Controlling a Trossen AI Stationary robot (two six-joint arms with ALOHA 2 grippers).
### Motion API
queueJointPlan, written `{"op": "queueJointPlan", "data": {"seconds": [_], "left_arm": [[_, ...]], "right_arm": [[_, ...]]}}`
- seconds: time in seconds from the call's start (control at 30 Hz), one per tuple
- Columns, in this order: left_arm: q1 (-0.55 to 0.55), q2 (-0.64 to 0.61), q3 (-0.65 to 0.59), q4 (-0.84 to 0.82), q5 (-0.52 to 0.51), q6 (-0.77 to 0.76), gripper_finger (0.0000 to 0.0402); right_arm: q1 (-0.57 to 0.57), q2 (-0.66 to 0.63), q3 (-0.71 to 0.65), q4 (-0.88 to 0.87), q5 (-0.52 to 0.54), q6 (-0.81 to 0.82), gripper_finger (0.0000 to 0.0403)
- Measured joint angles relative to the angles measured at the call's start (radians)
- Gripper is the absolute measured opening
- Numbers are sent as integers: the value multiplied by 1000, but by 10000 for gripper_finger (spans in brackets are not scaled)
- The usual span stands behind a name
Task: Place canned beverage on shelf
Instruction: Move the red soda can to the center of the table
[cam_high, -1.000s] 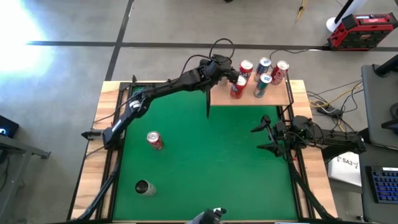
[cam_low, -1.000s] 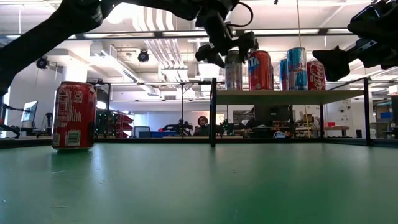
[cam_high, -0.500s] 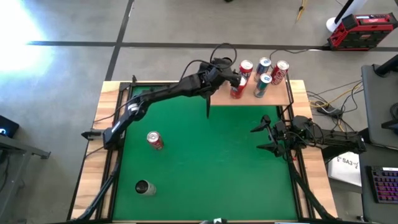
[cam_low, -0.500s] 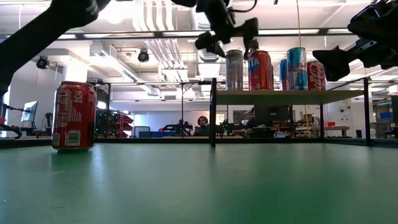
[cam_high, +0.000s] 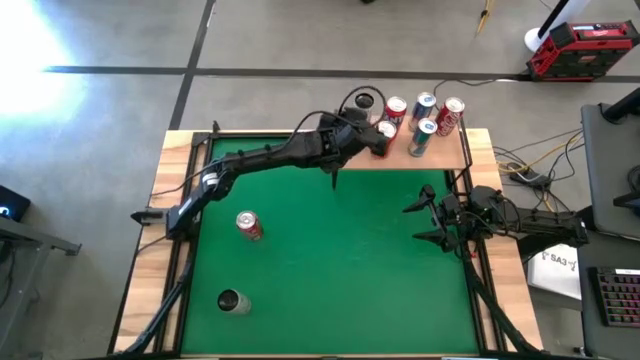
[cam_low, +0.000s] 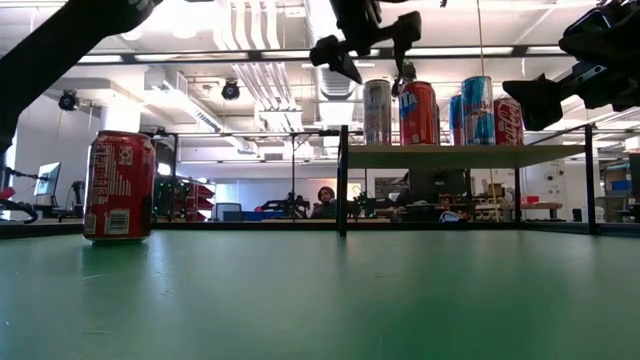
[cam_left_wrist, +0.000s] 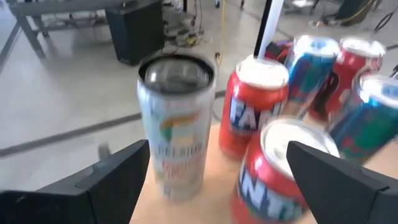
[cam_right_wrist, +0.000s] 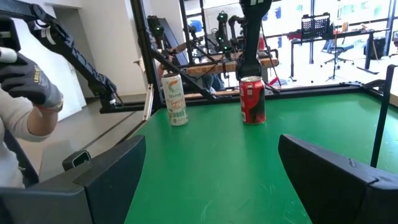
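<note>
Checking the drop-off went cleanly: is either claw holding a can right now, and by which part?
Nothing is held. The left claw is open above the tall silver can standing free on the shelf; the right claw waits open, empty.

White "FAN" lettering reads on the red can (cam_left_wrist: 254, 106) at the back of the shelf, and "ANT" on the nearer red can (cam_left_wrist: 280, 171). The white script on another red can (cam_low: 508, 120) is too small to read for sure.

Left tool (cam_low: 366, 52) raised at far side, fingers spread apart. Right tool (cam_high: 424, 220) parked at right edge, fingers apart.
</note>
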Motion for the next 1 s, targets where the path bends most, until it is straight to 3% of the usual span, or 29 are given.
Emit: {"op": "queueJointPlan", "data": {"seconds": [0.17,0.47,0.73,0.87,1.0], "left_arm": [[-43,-29,0,-186,-6,-159,363],[-158,-73,0,-638,7,-609,363],[-206,-93,0,-903,285,-855,363],[-209,-105,-18,-900,452,-887,362],[-220,-121,-72,-898,516,-895,356]], "right_arm": [[0,0,0,0,0,0,359],[0,0,0,0,0,0,359],[0,0,0,0,0,0,359],[0,0,0,0,0,0,359],[0,0,0,0,0,0,359]]}}
